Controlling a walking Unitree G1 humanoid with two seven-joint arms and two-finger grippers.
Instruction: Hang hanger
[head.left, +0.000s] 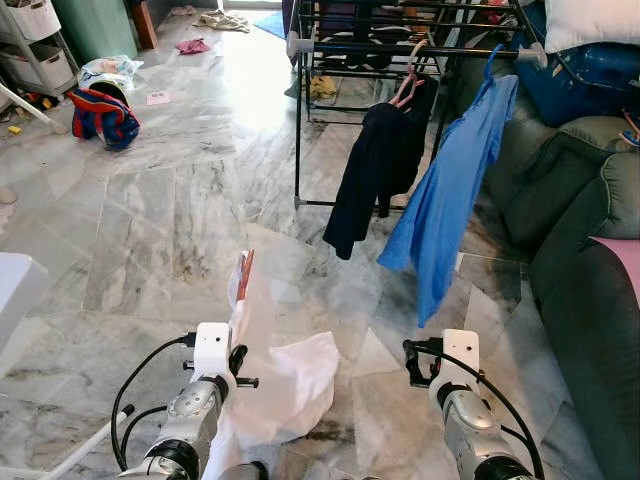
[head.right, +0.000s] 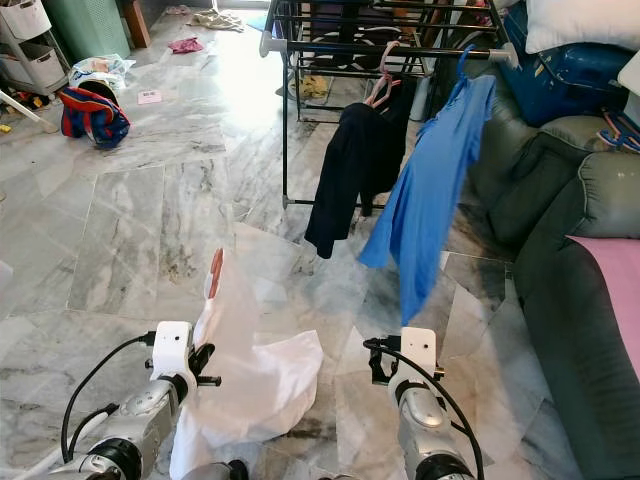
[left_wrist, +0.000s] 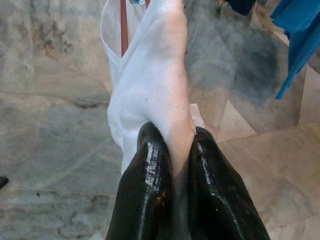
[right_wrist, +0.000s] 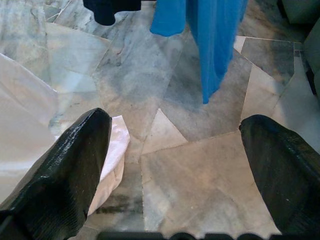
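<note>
The step in hand looks like the carry: the garment is already gripped but has not reached the rack. Low in the left of the left eye view, the left gripper has its two black fingers pinched tight on a fold of a white garment, which drapes from the grip down toward the marble floor. A thin reddish hanger stands up inside the top of the cloth, just above the left gripper; its hook cannot be made out. The right gripper, low and right of centre in the same view, hangs empty with its fingers spread wide, the bare floor showing between them and the edge of the white cloth just beside one finger. The drying rack stands in the upper middle of the frame, well apart from both grippers. A black garment on a pink hanger and a blue shirt on a blue hanger already hang from its front rail, the blue one close to the grey sofa at the right edge. In my judgement the next move calls for closing the distance to the rack, lifting the white garment clear of the floor, and finding a free stretch of rail for the hook, probably left of the black garment.
</note>
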